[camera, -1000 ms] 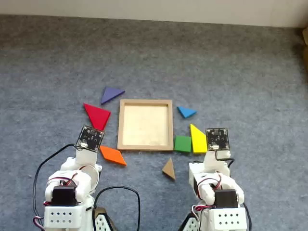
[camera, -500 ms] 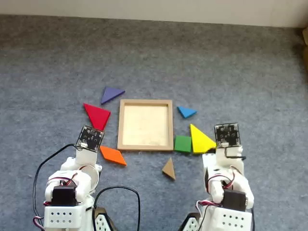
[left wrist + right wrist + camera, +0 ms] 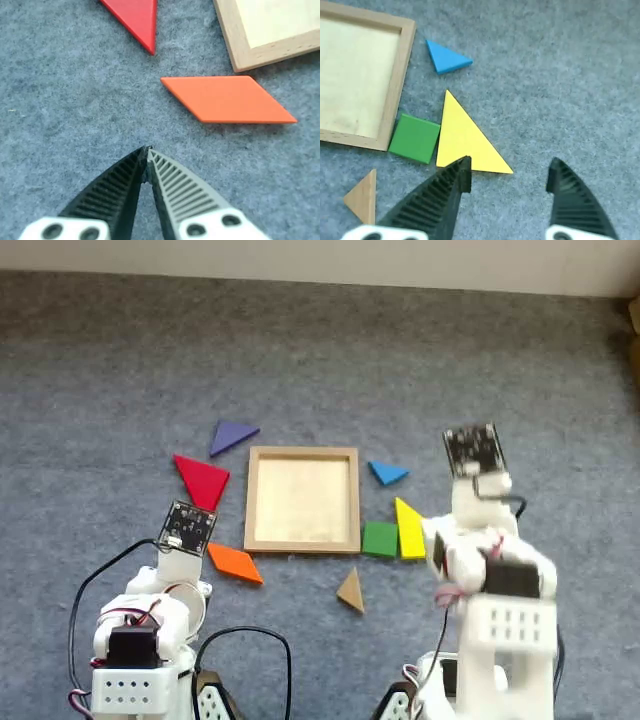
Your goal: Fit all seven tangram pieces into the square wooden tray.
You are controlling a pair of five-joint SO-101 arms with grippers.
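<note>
Bare table (image 3: 320, 350) runs wide from the tray (image 3: 251, 502) to the far edge. Along the tray's right side a blue triangle (image 3: 386, 473), a green square (image 3: 379, 539) and a yellow triangle (image 3: 409, 528) crowd the way in. On its left, gaps separate the purple triangle (image 3: 232, 436), red triangle (image 3: 203, 480) and orange piece (image 3: 235, 563). A tan triangle (image 3: 350, 591) lies apart toward the near edge.

On the grey carpeted table (image 3: 320, 350) lie the square wooden tray (image 3: 302, 452) between the left gripper (image 3: 146, 152) and right gripper (image 3: 509, 167), the orange parallelogram (image 3: 227, 100), red triangle (image 3: 132, 15) and purple triangle (image 3: 231, 436) ahead of the left, and the yellow triangle (image 3: 462, 140), green square (image 3: 415, 138), blue triangle (image 3: 447, 57) and brown triangle (image 3: 362, 197) by the right.
</note>
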